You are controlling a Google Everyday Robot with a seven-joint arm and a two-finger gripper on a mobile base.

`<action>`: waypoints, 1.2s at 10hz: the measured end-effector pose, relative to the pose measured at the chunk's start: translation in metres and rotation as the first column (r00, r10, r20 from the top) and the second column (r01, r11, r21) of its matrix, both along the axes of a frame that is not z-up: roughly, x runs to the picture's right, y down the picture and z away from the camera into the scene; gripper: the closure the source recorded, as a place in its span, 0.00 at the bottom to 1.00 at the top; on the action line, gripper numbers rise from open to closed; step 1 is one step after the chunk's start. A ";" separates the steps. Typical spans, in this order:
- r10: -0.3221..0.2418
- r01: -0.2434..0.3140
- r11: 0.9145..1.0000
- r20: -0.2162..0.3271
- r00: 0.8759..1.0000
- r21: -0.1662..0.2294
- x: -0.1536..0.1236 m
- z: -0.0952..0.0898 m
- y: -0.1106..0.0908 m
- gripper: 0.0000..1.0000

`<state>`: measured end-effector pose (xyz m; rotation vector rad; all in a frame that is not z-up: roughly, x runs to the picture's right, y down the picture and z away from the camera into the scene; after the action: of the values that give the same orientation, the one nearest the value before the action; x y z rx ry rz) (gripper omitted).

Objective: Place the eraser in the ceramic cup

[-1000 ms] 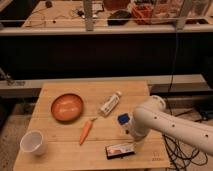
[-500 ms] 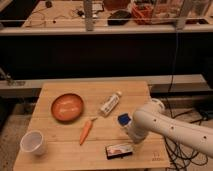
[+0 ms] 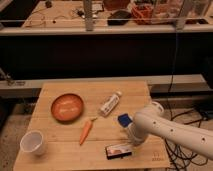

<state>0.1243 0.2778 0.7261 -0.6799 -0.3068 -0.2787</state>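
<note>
Camera view: on the pale slatted wooden table (image 3: 60, 90), the round orange-brown bowl (image 3: 67, 106) sits at 10 o'clock from the table's middle. The white tube-shaped bottle (image 3: 110, 103) lies at 1 o'clock, and the small orange carrot (image 3: 86, 131) lies near the middle. The blue wedge-shaped block (image 3: 124, 119) stands at 3 o'clock, against the white robot arm (image 3: 170, 131).

The flat black-sided eraser (image 3: 118, 150) lies at 5 o'clock near the front edge. Its white, red-marked face is up, and its long axis runs roughly from 9 to 3 o'clock.

The plain white ceramic cup (image 3: 33, 142) stands upright at 8 o'clock, well apart from the eraser, with the carrot between them.

The gripper (image 3: 131, 141) hangs just beside the eraser's right end; whether the claw is wide or narrow cannot be told. It has come lower since half a second ago, while the eraser has not shifted.
</note>
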 end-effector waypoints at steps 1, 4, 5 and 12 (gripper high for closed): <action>-0.001 0.001 1.000 0.000 1.000 -0.002 0.000 0.001 0.002 0.20; -0.001 0.001 1.000 -0.003 1.000 -0.013 0.000 0.004 0.008 0.20; -0.001 0.001 1.000 -0.005 1.000 -0.015 0.000 0.004 0.010 0.20; -0.003 0.002 1.000 -0.012 1.000 -0.016 0.003 0.011 0.023 0.20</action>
<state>0.1272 0.3005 0.7370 -0.6973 -0.2967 -0.2747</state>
